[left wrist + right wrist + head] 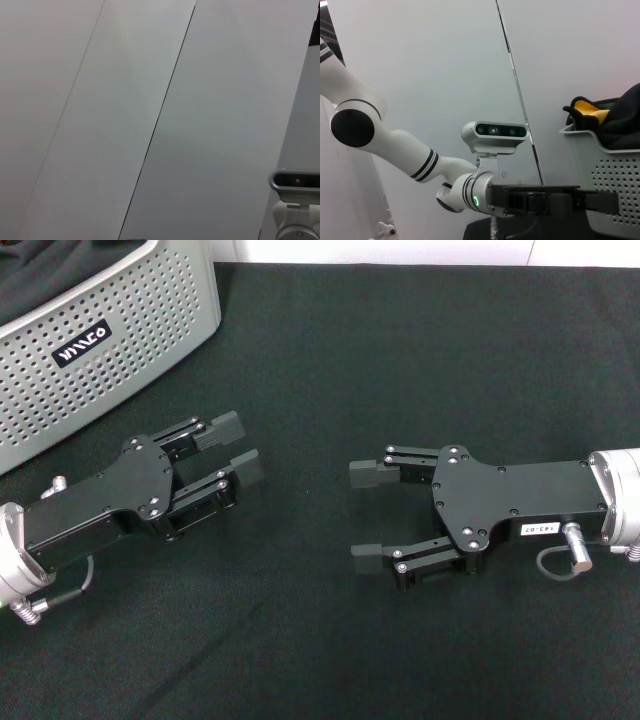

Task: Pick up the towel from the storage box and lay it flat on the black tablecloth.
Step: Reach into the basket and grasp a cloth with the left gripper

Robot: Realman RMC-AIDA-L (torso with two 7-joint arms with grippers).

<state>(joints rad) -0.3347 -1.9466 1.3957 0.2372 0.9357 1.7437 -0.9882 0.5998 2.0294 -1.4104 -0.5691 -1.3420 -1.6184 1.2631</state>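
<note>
Towel (587, 111) sits bunched in the storage box (120, 330), yellow bit poking over the rim. Soft, light, floppy, so I'd pinch that raised fold. Left gripper (232, 447) and right gripper (367, 517) hang above the black tablecloth (400, 360), fingers at least partly open and empty.

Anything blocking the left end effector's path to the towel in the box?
Only the storage box wall: the towel sits bunched inside, poking above the rim. Left end effector hangs partly open above the black tablecloth beside the box.

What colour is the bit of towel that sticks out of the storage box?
Yellow-orange, beside dark cloth; the towel in the storage box shows best in the right wrist view.
</note>
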